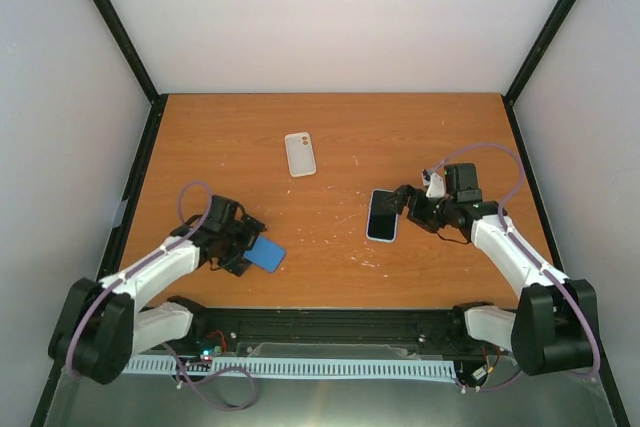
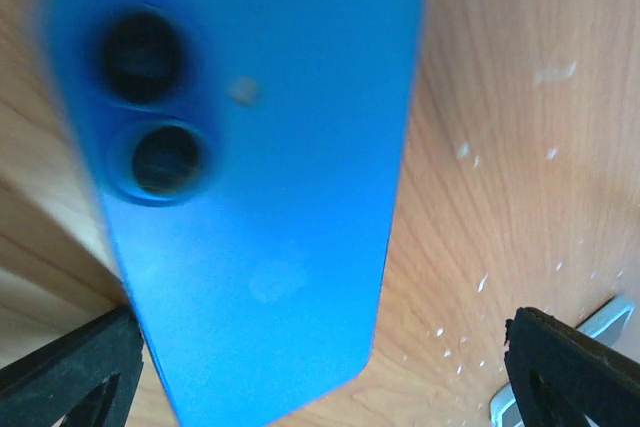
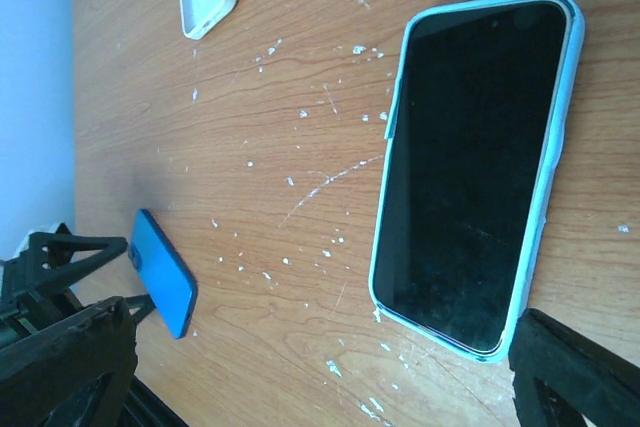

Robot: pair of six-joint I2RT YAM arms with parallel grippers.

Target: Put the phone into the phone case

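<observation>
Where the phone sits: the phone [image 3: 465, 162], glossy black and flat with rounded corners, lies screen up inside the phone case [image 3: 391, 112] on the bench [image 1: 450, 127].
Phone case: pale sky-blue, a soft-looking rim all around the phone; one long edge seems slightly lifted.
Right end effector [image 3: 320, 372]: fingers spread wide, gripping nothing, just beside the phone.
Left end effector [image 2: 320, 377]: fingers spread wide on either side of a darker blue phone [image 2: 250, 177], which is matte with two dark round spots.
White case [image 1: 300, 154]: rounded, well apart, farther back.
Bench surface: orange-brown wood grain with white flecks.
</observation>
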